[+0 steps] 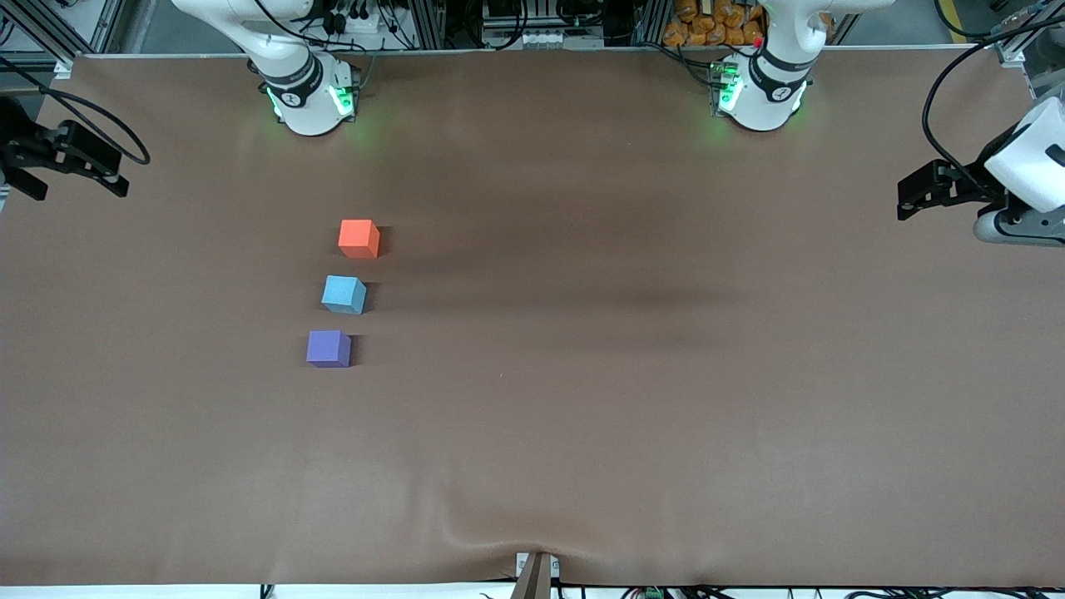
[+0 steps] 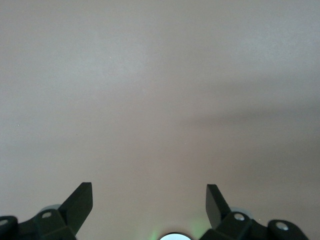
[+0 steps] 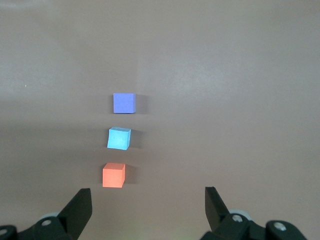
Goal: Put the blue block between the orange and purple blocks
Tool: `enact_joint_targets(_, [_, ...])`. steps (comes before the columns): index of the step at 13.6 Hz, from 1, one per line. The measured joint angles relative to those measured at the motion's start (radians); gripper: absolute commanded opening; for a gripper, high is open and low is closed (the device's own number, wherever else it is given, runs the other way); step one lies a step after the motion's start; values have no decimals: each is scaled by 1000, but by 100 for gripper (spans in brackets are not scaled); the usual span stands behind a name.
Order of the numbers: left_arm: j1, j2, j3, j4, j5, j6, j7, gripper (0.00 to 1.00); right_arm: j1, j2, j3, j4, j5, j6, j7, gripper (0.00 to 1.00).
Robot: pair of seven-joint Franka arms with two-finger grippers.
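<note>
Three cubes in column toward right arm's end of table: orange block farthest from front camera, blue block between, purple block nearest, small gaps, none touching. Blue slightly rotated. Placement looks done. Right gripper spread, empty, at table edge; left gripper spread, empty, waiting. Risk: any re-approach nudging row.

A brown table cover (wrinkled at its near edge) meets metal framing and cables.
</note>
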Motion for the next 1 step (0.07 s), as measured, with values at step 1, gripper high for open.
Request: enact_joint_targets(1, [0, 0, 0, 0, 0, 0, 0, 100, 0, 0, -1, 0, 0, -1, -2, 100])
